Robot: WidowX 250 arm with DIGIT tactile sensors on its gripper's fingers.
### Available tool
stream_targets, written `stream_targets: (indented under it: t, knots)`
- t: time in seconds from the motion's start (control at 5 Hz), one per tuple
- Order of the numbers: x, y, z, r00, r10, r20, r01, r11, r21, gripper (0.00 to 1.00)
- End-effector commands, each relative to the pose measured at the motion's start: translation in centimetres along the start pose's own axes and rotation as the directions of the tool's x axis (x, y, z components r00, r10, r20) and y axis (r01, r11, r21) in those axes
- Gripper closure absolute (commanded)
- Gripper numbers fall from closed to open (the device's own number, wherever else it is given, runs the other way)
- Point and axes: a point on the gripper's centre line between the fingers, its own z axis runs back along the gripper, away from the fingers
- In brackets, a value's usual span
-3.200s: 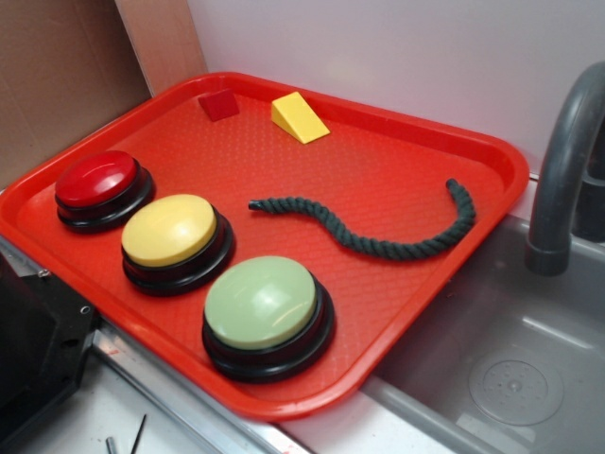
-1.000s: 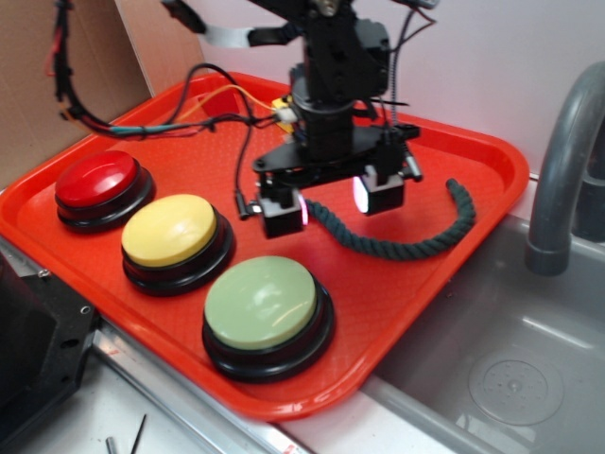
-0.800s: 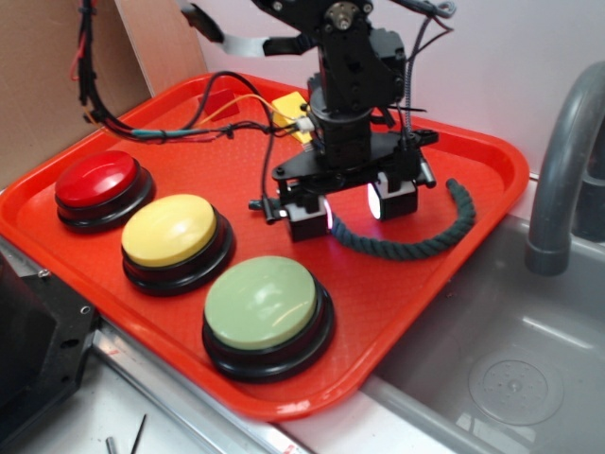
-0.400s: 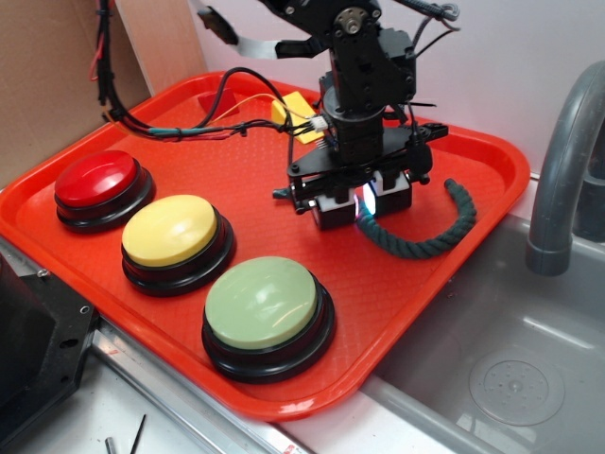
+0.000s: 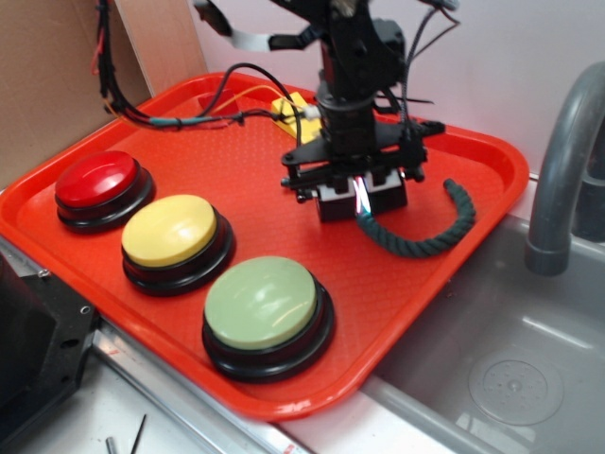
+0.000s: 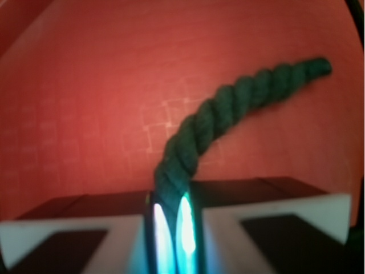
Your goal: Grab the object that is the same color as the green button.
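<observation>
My gripper (image 5: 360, 201) has gone from standing wide apart over the rope a second ago to clamped tight on it now. In the wrist view the two pads (image 6: 171, 228) are pressed together on the dark green rope (image 6: 228, 108), with only its twisted strand between them. The rope's free length runs away to the far right across the red tray (image 5: 416, 303). From the exterior view I see the rope (image 5: 425, 236) trailing out from under the closed jaws toward the right side of the tray, curling up at its far end. The stretch that lay to the left of the gripper is no longer visible; I cannot tell whether it is tucked beneath the fingers or dragged in. The rope seems to lie on the tray surface to the right, so I judge the grasp made but the lift not begun. It matches the green button (image 5: 262, 303) at the near edge, which sits untouched beside the yellow button (image 5: 171, 230) and the red button (image 5: 95, 179). Being limp, the rope will sag and swing once I raise it, so I would lift slowly and watch for slipping.
</observation>
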Motion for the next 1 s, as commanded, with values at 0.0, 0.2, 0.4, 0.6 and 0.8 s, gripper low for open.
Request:
stream_targets:
  t: [0.0,0.2,0.4,0.6,0.8]
  knots:
    - [4.2,1.0,8.4,0.983,-0.182,0.028,0.184,0.980,-0.070,1.00]
    - [5.1,1.7,12.5,0.939,-0.341,0.043,0.343,0.939,-0.040,1.00]
    - [5.2,2.5,15.9,0.906,-0.421,0.045,0.423,0.906,-0.028,1.00]
    - [4.5,3.5,19.3,0.884,-0.465,0.052,0.468,0.881,-0.072,1.00]
    - [3.6,4.4,21.9,0.865,-0.495,0.082,0.502,0.858,-0.108,1.00]
